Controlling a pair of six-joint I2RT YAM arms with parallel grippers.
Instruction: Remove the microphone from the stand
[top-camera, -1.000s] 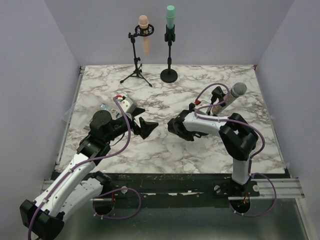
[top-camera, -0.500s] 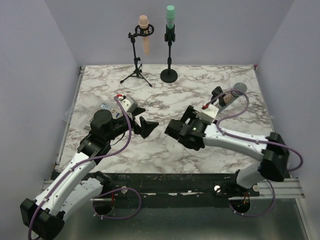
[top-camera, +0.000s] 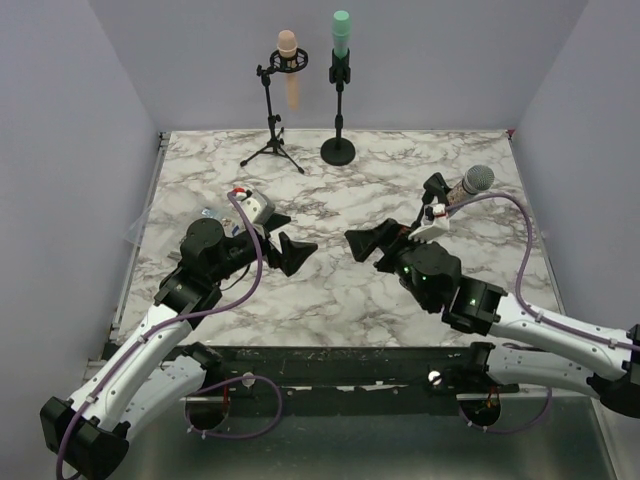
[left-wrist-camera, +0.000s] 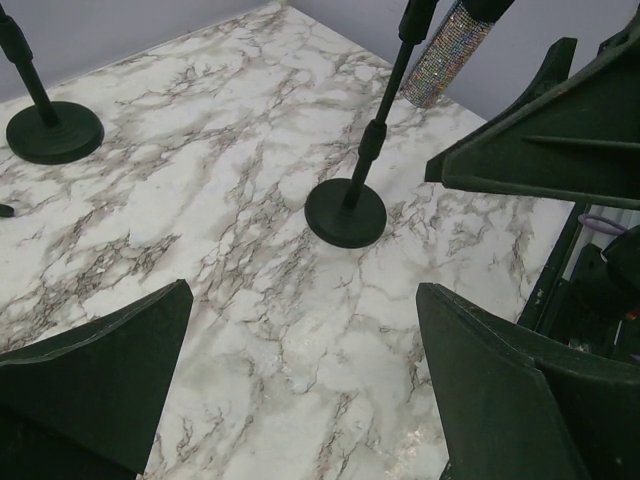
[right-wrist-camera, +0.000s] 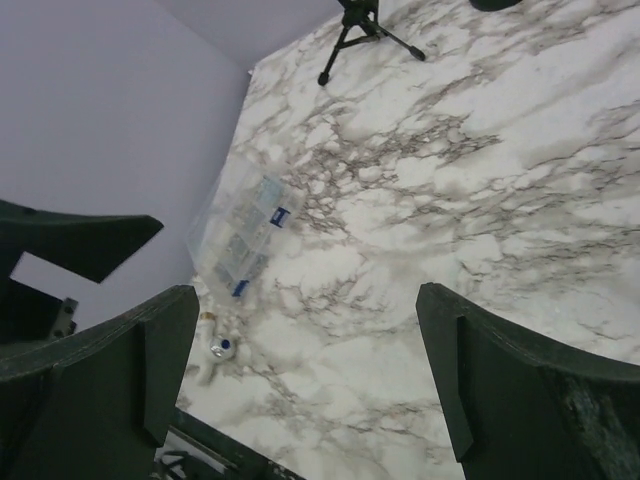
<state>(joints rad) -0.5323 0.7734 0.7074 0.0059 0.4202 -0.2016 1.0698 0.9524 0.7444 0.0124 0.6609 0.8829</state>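
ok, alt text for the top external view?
The left pincer and right pincer hang open and empty, facing each other over a marble table. A pink microphone and green microphone are stand-mounted at the far edge, a silver microphone at right.

A white counter (top-camera: 330, 195) veined in grey marble fills the centre of the overhead frame, boxed in by plain lilac walls (top-camera: 460, 60) at the back, left and right. In the right wrist view, a crumpled clear plastic container (right-wrist-camera: 243, 232) with blue labels lies centre left, at the counter's edge beside the wall. A metal rail (top-camera: 565, 375) runs along the overhead frame's lower right.
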